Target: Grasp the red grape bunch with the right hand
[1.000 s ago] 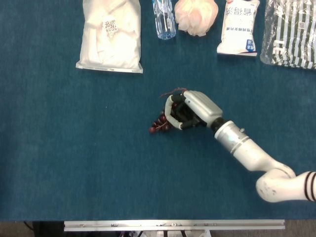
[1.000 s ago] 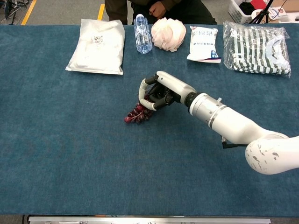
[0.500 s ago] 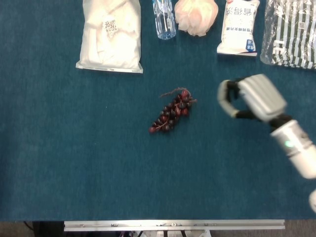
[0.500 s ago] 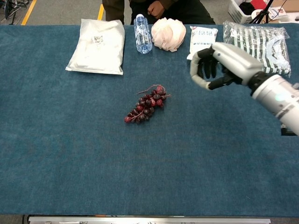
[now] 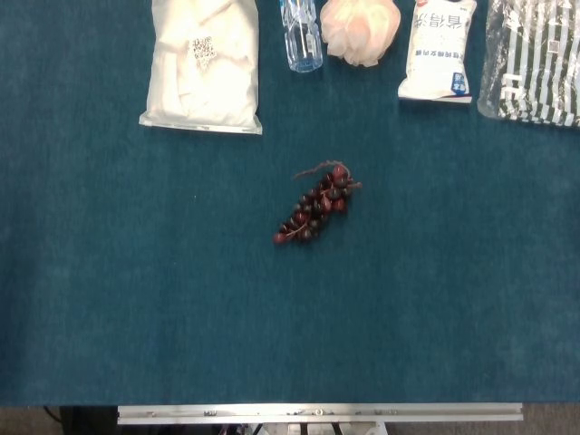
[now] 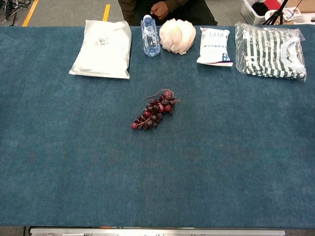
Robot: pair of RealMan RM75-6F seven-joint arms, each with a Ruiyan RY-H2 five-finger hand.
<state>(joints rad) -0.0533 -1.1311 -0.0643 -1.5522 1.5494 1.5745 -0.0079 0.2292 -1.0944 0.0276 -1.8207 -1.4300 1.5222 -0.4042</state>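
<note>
The red grape bunch (image 5: 316, 205) lies on the blue table cloth near the middle of the table, its stem end toward the far right and its tip toward the near left. In the chest view the same grape bunch (image 6: 154, 109) rests alone, with nothing touching it. Neither of my hands nor any part of an arm shows in either view.
Along the far edge lie a white packet (image 6: 103, 48), a clear water bottle (image 6: 150, 35), a pale pink bundle (image 6: 177, 35), a white pouch (image 6: 214, 46) and a bagged striped garment (image 6: 270, 49). A person sits behind the table (image 6: 59, 162).
My right hand, which was curled over the grapes a second ago, let go, pulled back to the right and has left both views. The grape bunch stays on the cloth.
</note>
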